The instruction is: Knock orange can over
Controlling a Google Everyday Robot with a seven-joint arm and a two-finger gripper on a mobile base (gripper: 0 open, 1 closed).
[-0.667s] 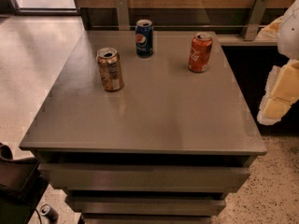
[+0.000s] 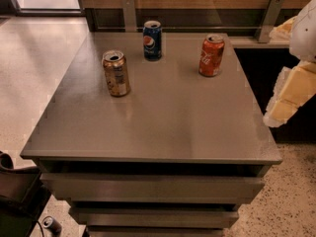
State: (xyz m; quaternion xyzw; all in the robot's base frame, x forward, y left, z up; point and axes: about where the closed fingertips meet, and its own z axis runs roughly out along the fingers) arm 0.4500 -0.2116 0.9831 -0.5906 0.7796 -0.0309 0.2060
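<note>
The orange can (image 2: 116,73), dull golden-brown with pale label marks and an open silver top, stands upright on the left part of the grey table (image 2: 163,122). A blue Pepsi can (image 2: 152,40) stands at the back centre. A brighter red-orange can (image 2: 211,55) stands at the back right. My gripper (image 2: 276,113) is the pale white-and-yellow end of the arm at the right edge of the view. It is beyond the table's right side, well above table height and far from the orange can, touching nothing.
A wood-panelled wall with two metal brackets (image 2: 129,13) runs behind the table. Drawers (image 2: 153,186) sit under the tabletop. Dark equipment (image 2: 17,191) and a small can-like object (image 2: 50,224) are on the floor at the lower left.
The pale end of the arm has shifted very slightly toward the table. The three cans have not moved.
</note>
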